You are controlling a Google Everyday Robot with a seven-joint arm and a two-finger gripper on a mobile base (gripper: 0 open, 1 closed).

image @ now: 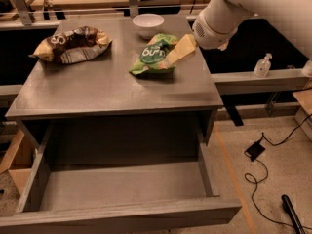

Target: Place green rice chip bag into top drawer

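Gripper (176,51) sits low over the table (112,89), back-right area, at the right edge of the green rice chip bag (152,57). Its tip overlaps the bag's right side in view. Can't tell whether it is spread or closed, or whether it has any hold on the bag. White arm (243,9) comes in from the upper right, over the table's right edge.

Bag lies flat on the tabletop, right of centre, logo up. White bowl (147,23) is just behind it, near the back edge and apart from the bag. Brown-and-yellow snack bag (73,43) is well apart at back left.

Front half of the tabletop is bare between the bag and the front edge.

Top drawer (122,217) is pulled fully out below that front edge, nearly table-wide, with a plain grey floor. Its front panel is nearest the camera and its side walls are low.

Right of the table: a ledge with a small pump bottle (262,65), and a cable (258,172) trailing on the floor.
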